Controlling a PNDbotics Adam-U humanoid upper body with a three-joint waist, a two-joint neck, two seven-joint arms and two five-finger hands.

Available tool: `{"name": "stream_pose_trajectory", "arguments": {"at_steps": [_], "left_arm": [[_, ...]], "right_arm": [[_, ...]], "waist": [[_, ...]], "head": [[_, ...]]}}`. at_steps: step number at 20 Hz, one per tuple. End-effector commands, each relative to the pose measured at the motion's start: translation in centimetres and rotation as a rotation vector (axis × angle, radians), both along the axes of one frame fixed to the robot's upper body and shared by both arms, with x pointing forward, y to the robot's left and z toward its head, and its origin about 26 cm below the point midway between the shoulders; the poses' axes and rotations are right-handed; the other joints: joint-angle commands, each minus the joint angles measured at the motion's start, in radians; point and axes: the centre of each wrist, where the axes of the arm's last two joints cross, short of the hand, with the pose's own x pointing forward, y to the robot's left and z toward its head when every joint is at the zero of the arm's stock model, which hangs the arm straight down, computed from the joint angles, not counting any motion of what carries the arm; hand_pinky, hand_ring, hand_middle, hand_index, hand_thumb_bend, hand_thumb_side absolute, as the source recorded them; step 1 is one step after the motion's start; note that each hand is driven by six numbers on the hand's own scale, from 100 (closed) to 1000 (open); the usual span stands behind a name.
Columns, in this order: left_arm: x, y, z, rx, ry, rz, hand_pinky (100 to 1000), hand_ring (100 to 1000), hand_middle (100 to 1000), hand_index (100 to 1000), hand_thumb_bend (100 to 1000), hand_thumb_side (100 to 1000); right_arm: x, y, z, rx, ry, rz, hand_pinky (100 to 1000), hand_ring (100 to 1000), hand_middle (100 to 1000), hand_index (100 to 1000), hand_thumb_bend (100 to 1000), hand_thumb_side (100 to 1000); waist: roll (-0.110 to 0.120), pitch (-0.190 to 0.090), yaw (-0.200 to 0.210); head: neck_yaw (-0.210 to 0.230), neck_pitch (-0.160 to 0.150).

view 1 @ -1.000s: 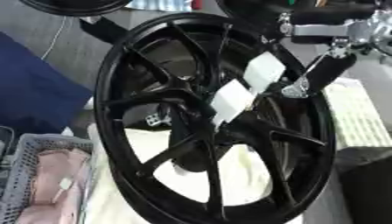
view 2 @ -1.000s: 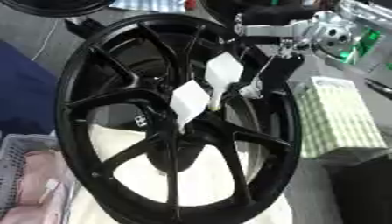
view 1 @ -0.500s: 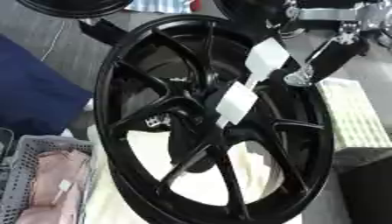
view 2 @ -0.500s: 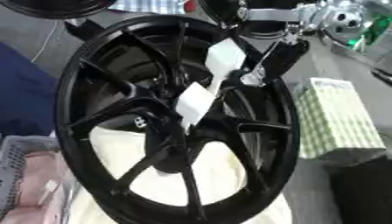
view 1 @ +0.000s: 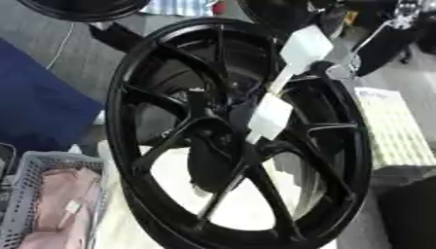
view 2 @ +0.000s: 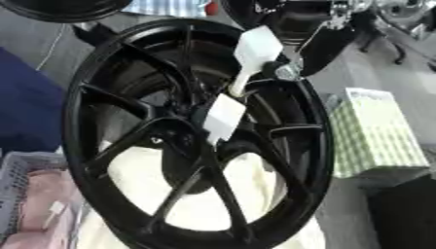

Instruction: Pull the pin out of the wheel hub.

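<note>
A large black spoked wheel (view 1: 170,63) stands upright on a pale cloth, with its hub (view 1: 217,141) at the middle. Two white cube-headed pieces are in front of it. One piece (view 1: 271,116) lies by the hub. The other piece (view 2: 257,47) is higher, near the rim's top right, and a thin pale stem runs down from it. My right hand (view 2: 328,46) comes in from the upper right as a dark blurred shape beside the upper piece. A small silver piece (view 2: 285,72) shows at its tip. The pin itself is not clear to me. My left hand shows in no view.
A grey mesh basket (view 1: 21,168) holding pink cloth sits at the lower left. A green-checked box (view 2: 374,131) lies to the right of the wheel. Blue fabric (view 1: 38,107) is on the left. More black wheels (view 1: 85,7) stand behind.
My right hand has risen toward the upper right. The upper white piece has risen with it, away from the hub, and more of its stem now shows.
</note>
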Motion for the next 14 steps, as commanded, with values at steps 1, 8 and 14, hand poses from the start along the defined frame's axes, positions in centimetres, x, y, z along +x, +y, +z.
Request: {"name": "stream_pose_trajectory", "arguments": {"at_steps": [1,8,14], "left_arm": [[-0.2,0.2,0.6,0.007,-0.024,0.01,757,681,648,840,125,688],[-0.3,0.3,0.5,0.006,-0.021,0.018,757,681,648,840,124,688],[-0.3,0.4,0.4,0.005,-0.02,0.026,758,681,648,840,122,687]], "right_arm": [[-0.8,0.0,1.8,-0.006,-0.058,-0.036,823,747,415,427,158,100],[-1.5,-0.1,3.8,0.037,-0.124,-0.108,824,743,410,424,155,100],[-2.4,-0.6,5.5,0.085,-0.205,-0.199,824,742,406,423,152,100]], "waist": [[0.013,-0.028,-0.004],[0.016,-0.029,-0.011],[0.019,-0.031,-0.022]], "head": [[0.004,-0.011],[0.012,-0.008],[0.02,-0.007]]}}
